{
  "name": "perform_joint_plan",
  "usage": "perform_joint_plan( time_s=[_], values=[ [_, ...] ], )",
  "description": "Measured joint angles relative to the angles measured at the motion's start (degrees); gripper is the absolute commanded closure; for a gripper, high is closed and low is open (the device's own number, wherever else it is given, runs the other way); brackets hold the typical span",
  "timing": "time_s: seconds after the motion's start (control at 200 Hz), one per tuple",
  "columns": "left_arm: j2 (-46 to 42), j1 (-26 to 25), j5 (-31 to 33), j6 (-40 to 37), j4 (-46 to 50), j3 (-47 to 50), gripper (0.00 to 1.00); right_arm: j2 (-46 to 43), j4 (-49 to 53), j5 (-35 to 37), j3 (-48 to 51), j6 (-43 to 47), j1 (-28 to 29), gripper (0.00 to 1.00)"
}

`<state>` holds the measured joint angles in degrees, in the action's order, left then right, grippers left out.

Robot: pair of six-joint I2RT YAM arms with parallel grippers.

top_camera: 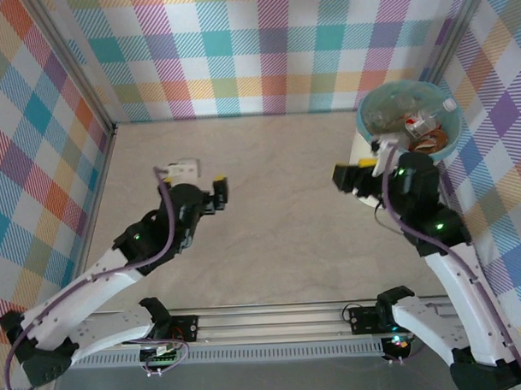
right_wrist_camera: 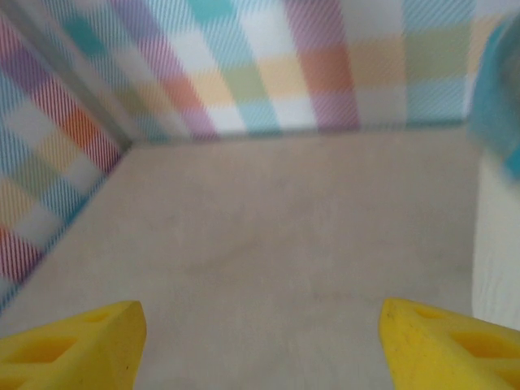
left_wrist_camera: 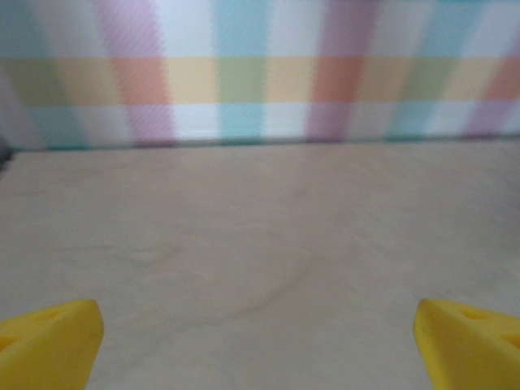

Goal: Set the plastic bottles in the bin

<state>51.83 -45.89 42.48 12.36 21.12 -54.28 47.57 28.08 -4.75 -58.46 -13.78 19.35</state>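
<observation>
Several plastic bottles (top_camera: 429,118) lie inside the bin (top_camera: 364,116). My right gripper (right_wrist_camera: 260,345) hangs just beside the bin's near-left side, fingers wide apart, holding nothing. My left gripper (left_wrist_camera: 260,349), well left of the bin, is spread likewise.

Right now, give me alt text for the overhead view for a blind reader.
A teal-lined cream bin stands in the far right corner of a beige table, with plastic bottles inside. The right gripper hovers beside the bin, and the left gripper hovers over the table's left half. Plaid walls stand around the table.
</observation>
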Motion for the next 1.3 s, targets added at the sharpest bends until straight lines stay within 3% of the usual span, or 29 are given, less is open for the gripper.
perform_joint_plan(
  time_s=[0.12,0.285,0.425,0.64,0.935,1.3],
  values=[
    [-6.64,9.25,2.21,-0.02,-4.90,9.46,0.02,-2.91,-3.10,2.01,13.18,5.20,1.86,0.22],
    [-9.60,19.08,1.36,-1.97,-12.98,21.42,0.02,-4.70,-10.82,11.61,27.08,10.93,1.55,0.19],
    [-7.43,24.11,-2.19,-5.29,-21.11,30.14,0.02,3.93,-24.92,16.98,31.78,14.36,0.94,0.14],
    [0.15,32.17,-13.84,-9.99,-36.00,38.34,0.03,18.34,-45.16,17.31,41.33,17.11,-0.50,0.13],
    [15.10,34.34,-27.02,-15.10,-50.90,38.73,0.04,23.85,-65.42,8.74,42.93,19.43,-8.22,0.09],
    [22.82,36.81,-31.56,-16.79,-60.78,38.27,0.03,34.16,-79.36,-4.26,42.62,20.70,-16.24,0.08]
  ],
)
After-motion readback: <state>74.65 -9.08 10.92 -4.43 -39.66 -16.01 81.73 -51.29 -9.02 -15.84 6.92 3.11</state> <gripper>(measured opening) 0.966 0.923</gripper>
